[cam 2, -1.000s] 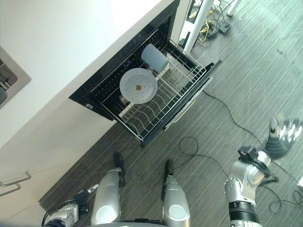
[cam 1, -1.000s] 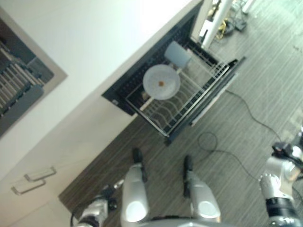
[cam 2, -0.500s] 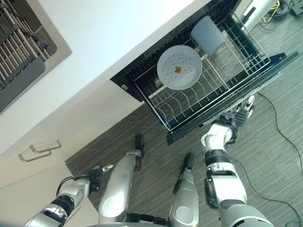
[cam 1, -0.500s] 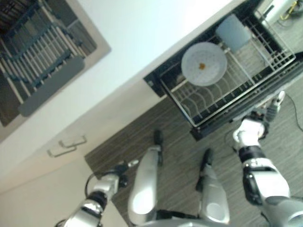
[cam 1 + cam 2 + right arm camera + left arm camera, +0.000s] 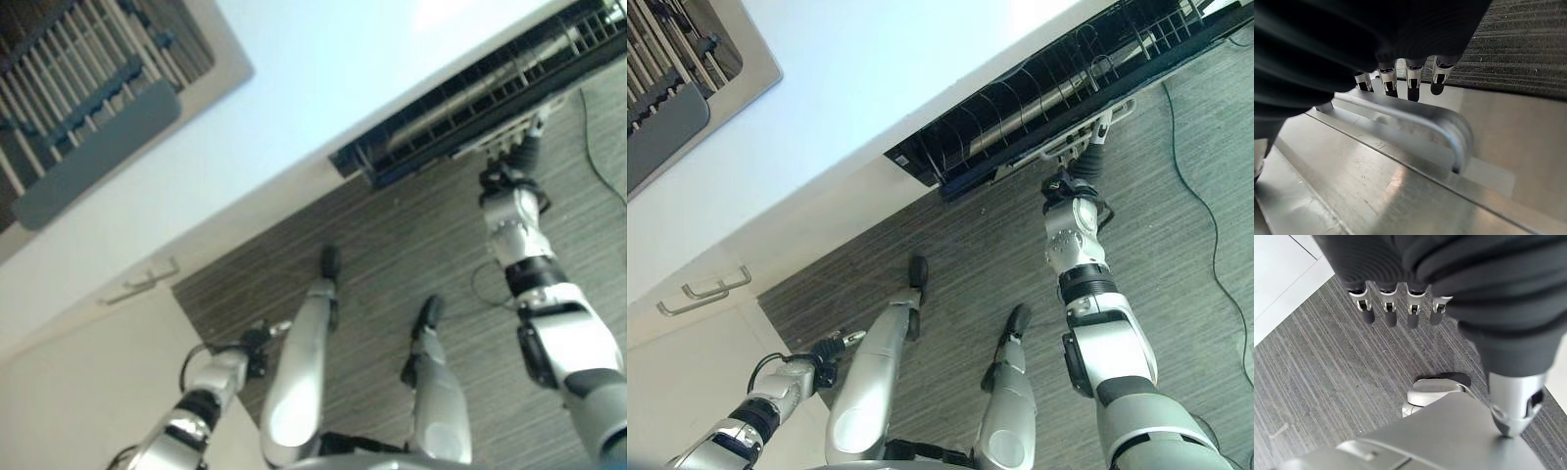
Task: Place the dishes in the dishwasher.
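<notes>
Under the edge of the white surface (image 5: 921,78), the dishwasher drawer (image 5: 1058,98) is seen almost pushed in, with only a strip of its dark wire rack (image 5: 1019,93) exposed between the surface's edge and the drawer front. No dishes can be made out in that exposed strip. The right hand (image 5: 1095,147) is reached up to the silver handle (image 5: 1415,117) on the drawer front; in the right wrist view its straight, dark-tipped fingers (image 5: 1413,81) are laid against the handle bar, touching it without being curled round it. The brushed metal front panel (image 5: 1376,191) is seen below the handle. The left hand (image 5: 838,343) is held low beside the white cabinet (image 5: 686,372), over the grey striped floor (image 5: 1317,377); in the left wrist view its fingers (image 5: 1388,308) hang straight and relaxed, holding nothing. At the far corner of the surface a sink (image 5: 78,88) with a ribbed rack (image 5: 69,59) inside it is seen. Two bar handles (image 5: 705,294) are fixed to the cabinet front.
</notes>
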Available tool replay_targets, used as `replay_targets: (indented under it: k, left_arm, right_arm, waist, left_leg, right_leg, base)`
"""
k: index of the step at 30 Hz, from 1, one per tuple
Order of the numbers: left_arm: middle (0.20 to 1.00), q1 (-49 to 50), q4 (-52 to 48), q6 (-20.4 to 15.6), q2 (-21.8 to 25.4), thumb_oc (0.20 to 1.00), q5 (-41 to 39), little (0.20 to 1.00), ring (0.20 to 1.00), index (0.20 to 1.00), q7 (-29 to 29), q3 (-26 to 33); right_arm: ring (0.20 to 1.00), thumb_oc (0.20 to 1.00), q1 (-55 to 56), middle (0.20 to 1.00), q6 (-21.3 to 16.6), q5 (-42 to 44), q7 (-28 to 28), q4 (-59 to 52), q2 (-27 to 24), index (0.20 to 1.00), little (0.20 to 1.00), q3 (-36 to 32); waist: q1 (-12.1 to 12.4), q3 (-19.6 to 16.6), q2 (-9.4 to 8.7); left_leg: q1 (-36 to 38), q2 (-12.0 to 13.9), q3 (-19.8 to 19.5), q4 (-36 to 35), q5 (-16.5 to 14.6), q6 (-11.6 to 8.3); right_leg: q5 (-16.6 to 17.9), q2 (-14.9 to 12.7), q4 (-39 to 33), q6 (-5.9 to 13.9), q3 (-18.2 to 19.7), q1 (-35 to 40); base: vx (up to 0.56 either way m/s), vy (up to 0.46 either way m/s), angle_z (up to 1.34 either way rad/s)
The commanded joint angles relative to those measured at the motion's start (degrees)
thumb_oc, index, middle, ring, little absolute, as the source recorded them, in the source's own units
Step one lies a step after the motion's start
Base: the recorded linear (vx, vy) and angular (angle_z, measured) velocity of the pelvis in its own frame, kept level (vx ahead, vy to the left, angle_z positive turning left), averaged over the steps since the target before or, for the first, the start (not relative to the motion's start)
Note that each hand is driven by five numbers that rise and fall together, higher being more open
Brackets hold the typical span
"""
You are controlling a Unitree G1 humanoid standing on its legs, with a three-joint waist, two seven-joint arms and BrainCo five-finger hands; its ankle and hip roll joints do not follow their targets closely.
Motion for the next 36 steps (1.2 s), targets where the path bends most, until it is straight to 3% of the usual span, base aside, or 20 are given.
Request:
replay_targets:
  k: [1,5,9,12,18,25,28,30,34,36]
  left_arm:
    - [1.000,3.2,0.1,0.3,3.6,1.000,-1.5,1.000,1.000,1.000,-0.3,-1.4]
    - [1.000,3.9,-1.2,1.3,5.3,1.000,-1.0,1.000,1.000,1.000,0.0,-0.9]
    - [1.000,5.9,-1.5,2.7,7.0,1.000,-5.4,1.000,1.000,1.000,-0.8,1.0]
    - [1.000,6.6,-2.0,4.0,8.6,1.000,-4.8,1.000,1.000,1.000,-0.6,2.2]
    - [1.000,8.7,-4.3,3.6,11.0,1.000,-9.1,1.000,1.000,1.000,-4.6,3.5]
    - [1.000,9.2,-3.8,2.5,10.9,1.000,-16.3,1.000,1.000,1.000,-8.7,5.8]
    - [1.000,8.2,-2.7,5.5,9.1,1.000,-21.4,1.000,1.000,1.000,-12.0,8.5]
    - [1.000,7.3,0.2,4.5,7.7,1.000,-22.0,1.000,1.000,1.000,-14.0,8.7]
    - [1.000,5.8,5.5,2.0,3.8,1.000,-23.1,1.000,1.000,1.000,-18.1,7.5]
    - [1.000,6.0,6.0,1.5,1.9,1.000,-22.5,1.000,1.000,1.000,-20.2,6.2]
  right_arm:
    - [1.000,1.000,-10.6,1.000,0.4,-7.0,3.9,-2.7,-4.3,1.000,1.000,6.5]
    - [1.000,1.000,-16.3,1.000,2.2,-7.6,4.9,-0.5,-6.9,1.000,1.000,10.1]
    - [1.000,1.000,-24.8,1.000,-0.1,-9.6,3.3,2.9,-9.1,1.000,1.000,13.0]
    - [1.000,1.000,-29.0,1.000,2.1,-10.9,3.4,2.6,-10.7,1.000,1.000,16.7]
    - [1.000,1.000,-30.5,1.000,3.6,-12.5,6.0,0.3,-13.2,1.000,1.000,19.0]
    - [1.000,1.000,-28.6,1.000,6.3,-12.9,10.1,2.5,-12.9,1.000,1.000,19.2]
    - [1.000,1.000,-19.9,1.000,9.5,-16.0,13.4,1.8,-11.3,1.000,1.000,16.6]
    - [1.000,1.000,-10.2,1.000,10.9,-15.9,15.7,1.3,-9.5,1.000,1.000,14.7]
    - [1.000,1.000,11.1,1.000,9.0,-20.1,17.6,-0.2,-4.1,1.000,1.000,11.6]
    - [1.000,1.000,19.9,1.000,10.5,-20.8,18.6,1.0,-2.7,1.000,1.000,9.5]
  waist:
    - [3.4,-1.7,-0.73]
    - [4.7,-1.7,-1.37]
    - [6.7,-1.7,-2.28]
    - [7.6,-1.7,-2.91]
    - [8.6,-1.7,-4.32]
    - [8.8,-1.7,-3.94]
    - [7.8,-1.7,-3.67]
    - [6.4,-1.7,-3.15]
    - [1.6,-4.6,-0.44]
    - [-0.8,-6.6,1.56]
  left_leg:
    - [-1.6,1.7,-2.7,-2.6,3.0,-5.31]
    - [-1.6,1.8,-3.3,-3.1,2.9,-5.46]
    - [-1.0,2.0,-4.1,-3.8,2.6,-5.71]
    - [-0.9,2.6,-4.4,-3.9,2.9,-6.19]
    - [0.2,3.1,-5.1,-3.3,2.4,-6.03]
    - [3.3,3.4,-4.5,-5.1,2.6,-5.97]
    - [7.2,3.3,-3.4,-7.8,3.0,-6.08]
    - [10.7,3.1,-2.4,-9.6,3.3,-6.03]
    - [17.6,2.7,0.1,-14.8,4.3,-6.14]
    - [19.0,2.6,0.8,-15.9,5.4,-5.84]
  right_leg:
    - [0.5,0.0,2.3,-0.39,-1.0,-0.3]
    - [1.4,0.4,1.4,-0.10,-2.1,-0.7]
    - [2.8,1.0,-0.6,0.21,-4.3,-0.3]
    - [2.6,1.4,-0.7,-0.02,-5.7,0.5]
    - [1.6,2.4,-0.2,-0.58,-6.5,2.5]
    - [0.9,2.8,0.3,-0.87,-7.5,3.9]
    - [0.5,2.9,0.2,-0.91,-7.4,5.6]
    - [0.3,2.9,-0.2,-1.03,-7.0,7.7]
    - [-0.1,2.3,-1.2,-0.95,-5.5,10.9]
    - [0.2,1.4,-0.7,-1.56,-5.0,10.6]
  base:
    - [0.05,0.044,0.02]
    - [0.07,0.005,0.10]
    - [0.07,-0.013,0.11]
    - [0.03,0.031,0.10]
    - [0.04,-0.026,0.03]
    - [0.00,-0.045,0.03]
    - [-0.06,-0.074,-0.02]
    - [-0.06,-0.084,-0.02]
    - [-0.01,0.046,-0.18]
    - [-0.07,0.102,-0.15]
